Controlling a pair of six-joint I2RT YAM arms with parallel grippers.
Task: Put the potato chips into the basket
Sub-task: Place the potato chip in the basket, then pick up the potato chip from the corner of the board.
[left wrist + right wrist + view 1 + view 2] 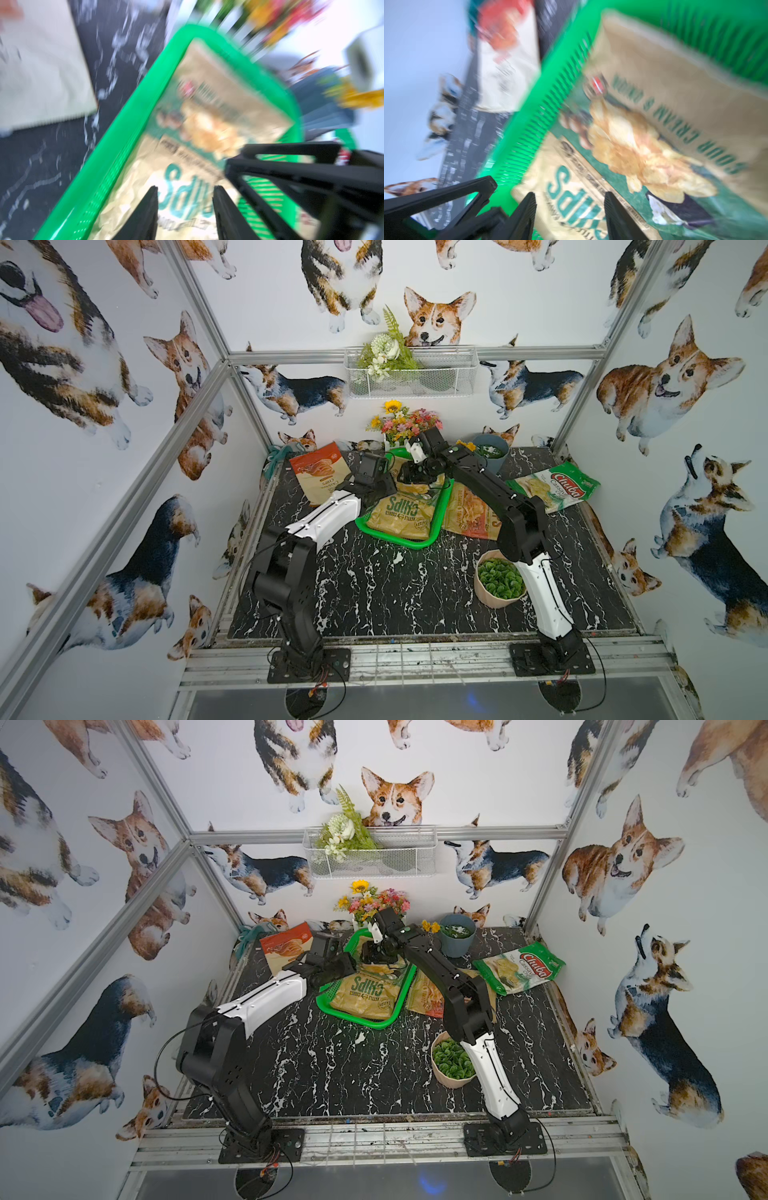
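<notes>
Though one crinkly chip bag lies in the bright green mesh plastic basket (pixel 415 545), three lie outside; my left claw (pixel 185 188) and right claw (pixel 570 194) hang part-open, empty.

The view is smeared by blur. The left tool (pixel 185 188) shows two black fingers standing apart, nothing between them, above a yellow crinkly chip bag (pixel 207 116) with teal lettering. The bag lies inside the bright green plastic mesh basket (pixel 133 116). The right tool (pixel 235 157), black, reaches over the basket's far side. A cream bag (pixel 41 72) lies on the dark marbled desk (pixel 52 166), beside the basket.
</notes>
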